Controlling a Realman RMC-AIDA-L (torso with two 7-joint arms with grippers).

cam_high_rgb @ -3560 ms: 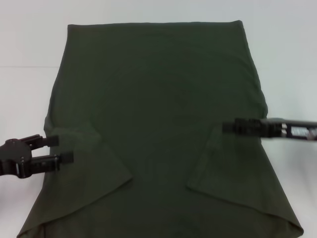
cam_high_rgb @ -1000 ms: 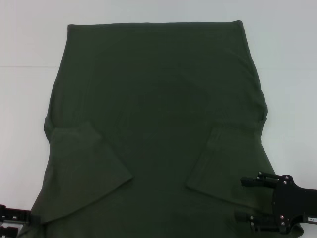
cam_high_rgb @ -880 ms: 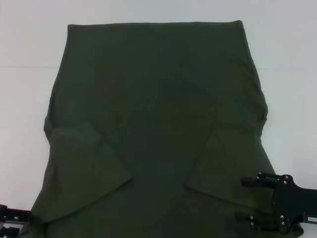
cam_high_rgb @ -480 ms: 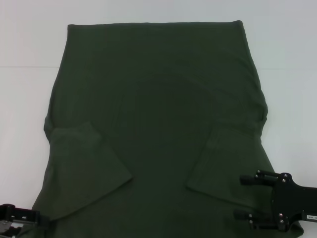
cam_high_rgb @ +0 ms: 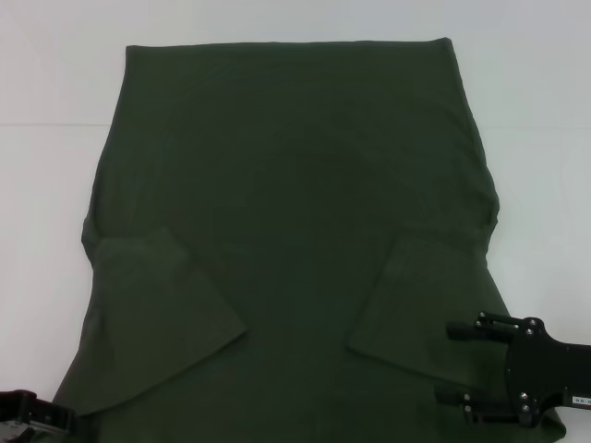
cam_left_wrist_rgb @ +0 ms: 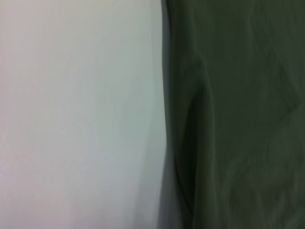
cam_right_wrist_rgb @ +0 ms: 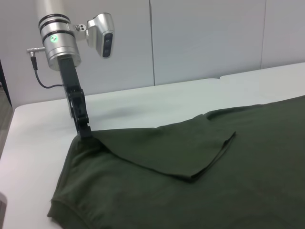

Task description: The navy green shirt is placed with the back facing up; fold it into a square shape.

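Note:
The navy green shirt (cam_high_rgb: 295,212) lies flat on the white table, plain side up, with both sleeves folded in onto its body. My right gripper (cam_high_rgb: 451,365) is open, with its fingers (cam_high_rgb: 462,329) spread over the shirt's near right corner. My left gripper (cam_high_rgb: 42,415) sits at the shirt's near left corner, partly cut off by the frame edge. The right wrist view shows the left gripper (cam_right_wrist_rgb: 86,131) pointing down with its tip at the cloth's corner, next to the folded sleeve (cam_right_wrist_rgb: 181,148). The left wrist view shows the shirt's edge (cam_left_wrist_rgb: 228,119) against the table.
The white table (cam_high_rgb: 46,185) shows on both sides of the shirt and beyond its far hem. A seam between table panels (cam_high_rgb: 46,124) runs across. A grey wall (cam_right_wrist_rgb: 205,38) stands behind the table in the right wrist view.
Both grippers have left the folded sleeves and come down to the shirt's near corners. In the last second the left gripper shifted slightly toward the cloth edge; the right barely moved.

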